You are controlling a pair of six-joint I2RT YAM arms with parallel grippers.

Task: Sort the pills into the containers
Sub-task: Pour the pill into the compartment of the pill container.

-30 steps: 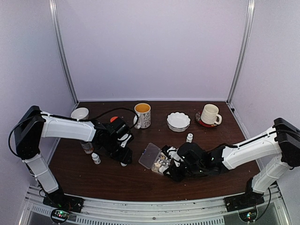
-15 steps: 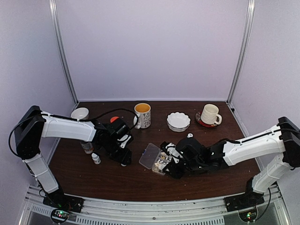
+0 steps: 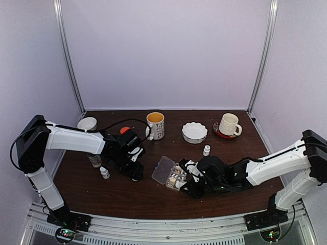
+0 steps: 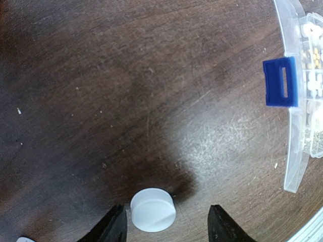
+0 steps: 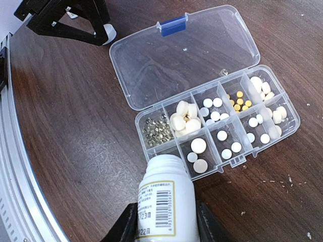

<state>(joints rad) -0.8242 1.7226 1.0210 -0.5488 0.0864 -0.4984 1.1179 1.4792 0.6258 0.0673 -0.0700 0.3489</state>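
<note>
Two grippers were engaged: your right gripper (image 5: 166,222) clamped the white bottle (image 5: 164,194), mouth toward the open organizer box (image 5: 291,108) of pills (image 5: 184,121) at 12 o'clock, presumably for pouring; your left gripper (image 4: 166,223) stood open astride the cap (image 4: 153,209).

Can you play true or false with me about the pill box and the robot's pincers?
1. The pill box has its lid open. True.
2. The right pincer holds a white bottle. True.
3. The left pincer is squeezing the white cap. False: its jaws stand open, and the cap lies on the table between them.
4. Every pocket in the box is empty. False: many pockets hold pills.
5. The clip on the lid is red. False: it is blue.
</note>
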